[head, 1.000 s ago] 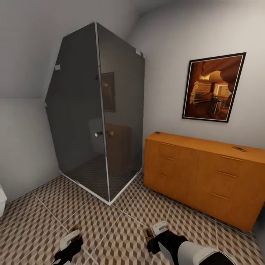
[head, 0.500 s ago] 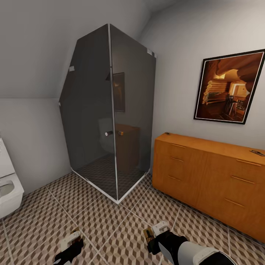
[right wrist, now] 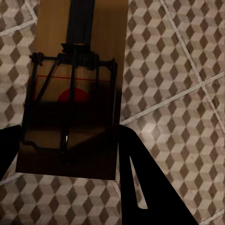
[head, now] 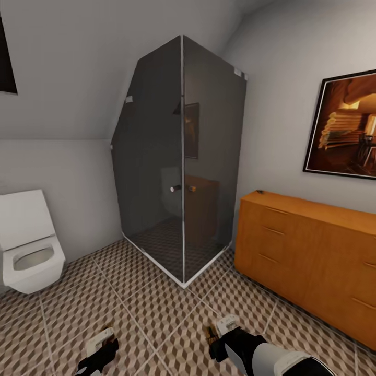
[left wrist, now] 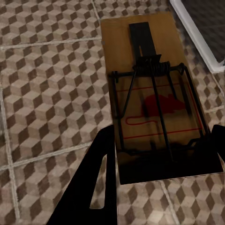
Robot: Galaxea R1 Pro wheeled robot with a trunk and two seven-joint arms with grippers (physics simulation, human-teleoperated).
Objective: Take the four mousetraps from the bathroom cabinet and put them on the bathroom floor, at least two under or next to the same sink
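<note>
Each gripper holds one mousetrap. In the left wrist view, a tan wooden mousetrap (left wrist: 150, 93) with dark wire and a red mouse print sits between the black fingers of my left gripper (left wrist: 161, 136), above the bathroom floor (left wrist: 47, 93). My right gripper (right wrist: 68, 136) is shut on a second mousetrap (right wrist: 77, 89). In the head view both grippers, left (head: 102, 342) and right (head: 219, 331), hang low over the cube-patterned floor (head: 141, 308). The orange-brown cabinet (head: 308, 256) stands at the right wall, drawers closed. A tiny dark item (head: 259, 192) lies on its top. The sink is out of view.
A dark glass shower enclosure (head: 180, 162) fills the corner ahead, its base rail (left wrist: 197, 33) near my left gripper. A white toilet (head: 28, 250) stands at the left wall. A framed picture (head: 344, 130) hangs above the cabinet. Open tiled floor lies between toilet, shower and cabinet.
The head view has swung left: shower and cabinet slid right in the picture, and the toilet came fully into view. Both grippers keep their place and their mousetraps.
</note>
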